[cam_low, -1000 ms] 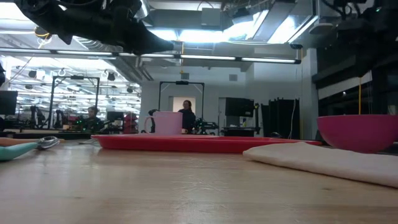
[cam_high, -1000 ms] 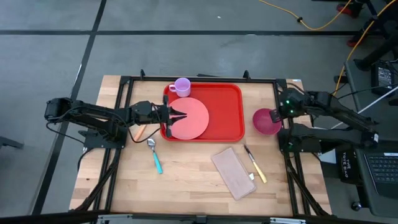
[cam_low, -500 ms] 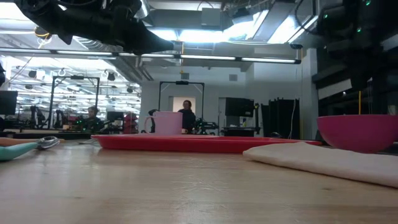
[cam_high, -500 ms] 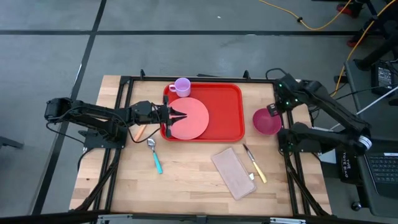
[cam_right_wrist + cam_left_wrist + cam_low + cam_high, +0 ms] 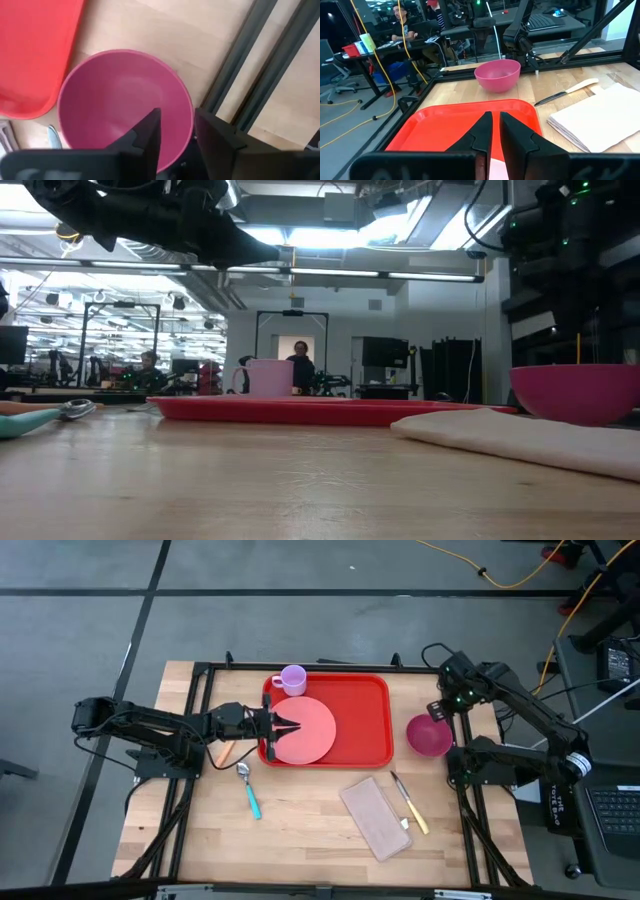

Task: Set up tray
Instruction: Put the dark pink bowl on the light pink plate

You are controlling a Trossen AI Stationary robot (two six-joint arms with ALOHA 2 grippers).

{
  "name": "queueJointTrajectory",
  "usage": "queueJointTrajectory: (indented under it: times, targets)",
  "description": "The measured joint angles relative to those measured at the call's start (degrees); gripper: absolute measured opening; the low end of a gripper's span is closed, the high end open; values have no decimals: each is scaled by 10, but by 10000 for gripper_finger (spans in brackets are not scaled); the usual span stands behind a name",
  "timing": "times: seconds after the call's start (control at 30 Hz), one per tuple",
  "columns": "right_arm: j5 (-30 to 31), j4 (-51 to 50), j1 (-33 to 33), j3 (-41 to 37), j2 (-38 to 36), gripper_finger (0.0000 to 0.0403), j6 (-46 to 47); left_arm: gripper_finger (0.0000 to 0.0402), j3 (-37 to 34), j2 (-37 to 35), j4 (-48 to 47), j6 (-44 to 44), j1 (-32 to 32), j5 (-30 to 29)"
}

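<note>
The red tray (image 5: 365,720) lies flat on the far middle of the table. A round pink plate (image 5: 318,735) lies on its left half and a purple cup (image 5: 292,679) stands in its far left corner. My left gripper (image 5: 297,727) hovers shut above the plate, pointing toward the table's right edge, with nothing between its fingers (image 5: 482,130). A pink bowl (image 5: 428,736) stands on the wood just right of the tray. My right gripper (image 5: 441,710) is open above the bowl's far right rim (image 5: 189,107), pointing down. One finger is over the inside and one over the outside.
A teal-handled spoon (image 5: 248,790) and an orange-handled utensil (image 5: 225,750) lie at the near left of the tray. A folded napkin (image 5: 375,817) and a yellow-handled knife (image 5: 410,803) lie at the near right. Black frame rails (image 5: 450,690) run along the table's sides.
My right gripper has come down a little over the pink bowl's rim and drawn a little toward the table's far edge. The bowl stays where it stood on the wood.
</note>
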Motion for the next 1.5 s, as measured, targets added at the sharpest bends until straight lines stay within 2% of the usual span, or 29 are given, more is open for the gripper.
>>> queueJointTrajectory:
  times: [0.2, 0.33, 0.57, 0.87, 1.4, 1.5]
  targets:
    - [9, 18, 0, -5, 5, 171, 6, 24, 0, 0, 0, 0, 0, 0]
    - [14, 24, 0, -50, 14, 185, 5, 24, 0, 0, -2, 0, 0, 0]
    - [15, 87, 0, -100, 19, 182, -3, 23, 0, 0, -3, 22, 0, 0]
    - [19, 97, 0, -134, 19, 182, 6, 22, 0, 0, -3, 10, 0, 0]
    - [19, 95, 0, -137, 22, 181, 9, 22, 0, 0, -4, 10, 0, 0]
    - [1, 90, 0, -143, 28, 181, 13, 21, 0, 0, -4, 10, 0, 0]
